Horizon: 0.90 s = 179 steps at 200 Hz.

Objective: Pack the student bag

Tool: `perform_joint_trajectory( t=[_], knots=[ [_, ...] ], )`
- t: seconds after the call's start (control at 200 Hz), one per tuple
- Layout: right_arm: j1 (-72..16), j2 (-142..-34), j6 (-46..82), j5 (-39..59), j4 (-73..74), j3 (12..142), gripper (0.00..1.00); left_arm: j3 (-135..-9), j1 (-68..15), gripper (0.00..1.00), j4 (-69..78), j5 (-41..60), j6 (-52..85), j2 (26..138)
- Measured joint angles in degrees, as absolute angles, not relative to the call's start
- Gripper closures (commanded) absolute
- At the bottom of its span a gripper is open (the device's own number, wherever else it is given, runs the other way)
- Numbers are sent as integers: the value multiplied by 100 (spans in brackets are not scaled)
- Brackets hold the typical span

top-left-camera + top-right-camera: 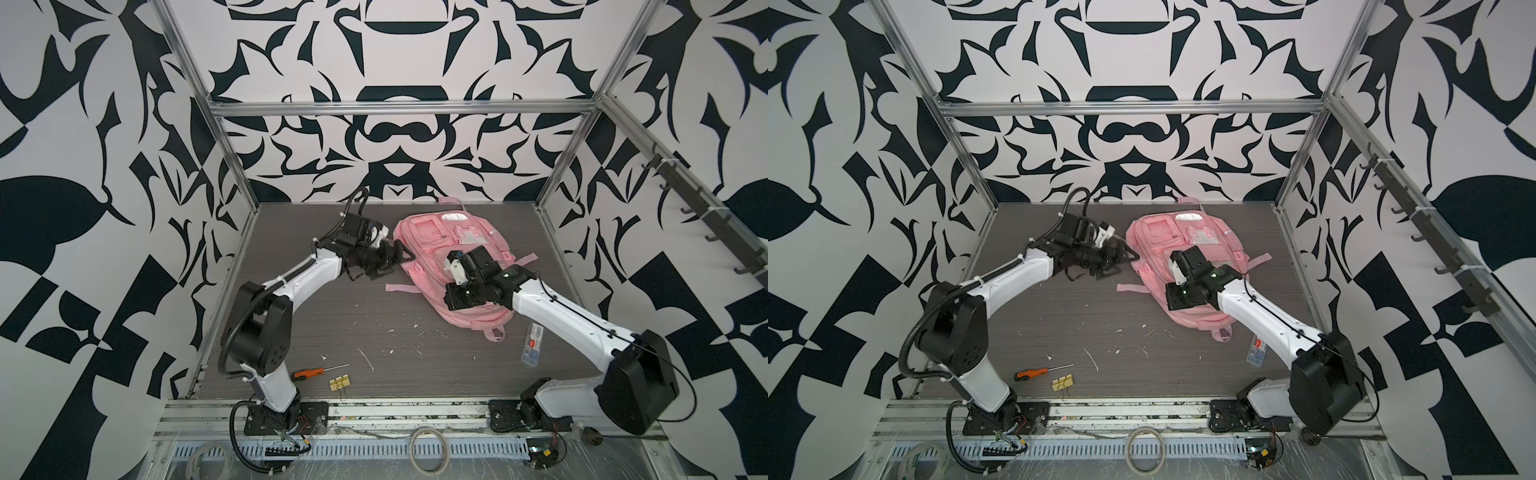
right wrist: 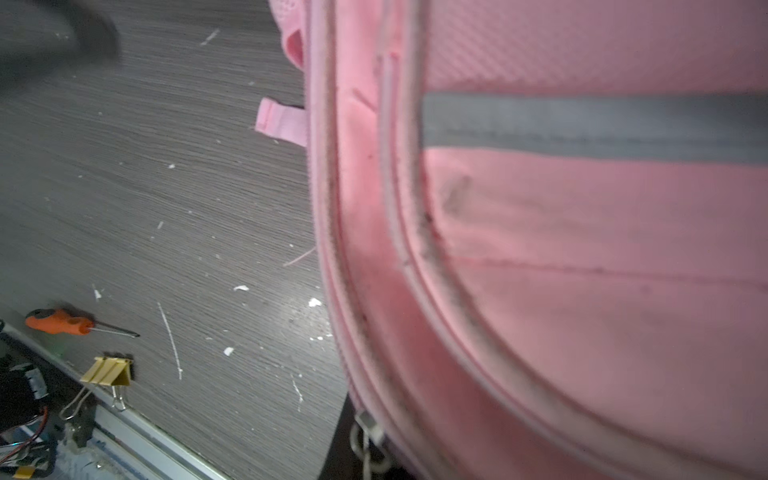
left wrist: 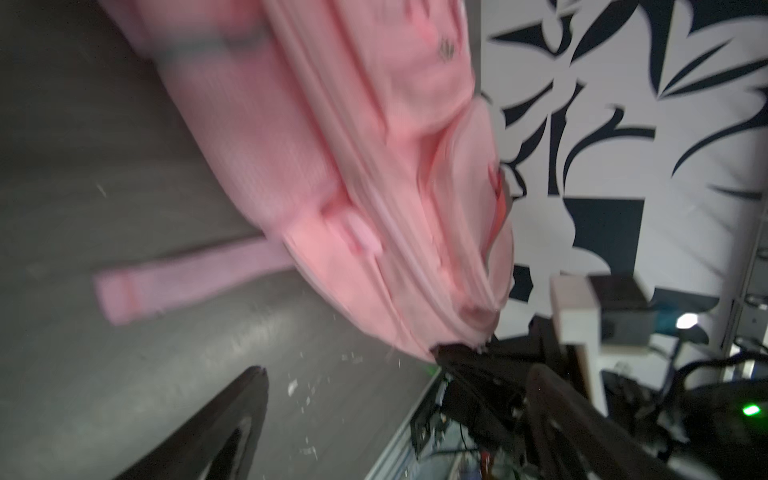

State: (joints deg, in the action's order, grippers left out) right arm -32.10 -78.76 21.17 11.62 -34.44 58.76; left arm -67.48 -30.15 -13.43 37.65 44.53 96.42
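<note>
The student bag (image 1: 428, 241) (image 1: 1158, 237), pink with zip pockets, lies flat at the centre right of the table in both top views. My left gripper (image 1: 392, 259) (image 1: 1123, 257) hovers at the bag's left edge, open, with nothing between its fingers (image 3: 232, 415). The left wrist view, blurred, shows the bag (image 3: 332, 145) and a loose strap (image 3: 187, 282) ahead of the wide jaws. My right gripper (image 1: 451, 304) (image 1: 1173, 304) rests low on the bag's near-left edge. It is shut at a metal zip pull (image 2: 365, 436) on the bag's (image 2: 582, 291) rim.
An orange-handled screwdriver (image 1: 309, 372) (image 2: 58, 322) and a yellow binder clip (image 1: 340, 382) (image 2: 108, 371) lie near the front left edge. A small clear packet with a red label (image 1: 532, 345) lies under the right forearm. White crumbs dot the dark table (image 1: 332, 324).
</note>
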Motion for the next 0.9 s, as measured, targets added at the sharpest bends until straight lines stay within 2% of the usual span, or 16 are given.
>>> perform_joint_trajectory(
  t=[0.125,0.225,0.36,0.445,0.54,0.59,0.895],
  knots=[
    [-3400,-8130,2226,1253,-3194,6082,100,-5789,-3181,1,-718,4051,5120,9682],
    [-3485,-8246,2309,1310,-3072,6149,100,-5728,-3146,2,-311,4193,5454,10012],
    [-3590,-8322,2410,1337,-2930,6156,100,-5881,-3157,14,963,4316,6125,10538],
    [-3627,-8320,2469,1326,-2888,6154,100,-5996,-3179,35,1586,4405,6451,10864],
    [-3625,-8309,2534,1317,-2886,6149,100,-6086,-3210,80,2018,4484,6731,11100],
    [-3627,-8291,2545,1313,-2884,6143,100,-6095,-3223,100,2152,4480,6825,11131],
    [-3479,-8097,2578,1247,-2943,6110,100,-6073,-3020,100,2290,4622,6847,11032]
  ],
)
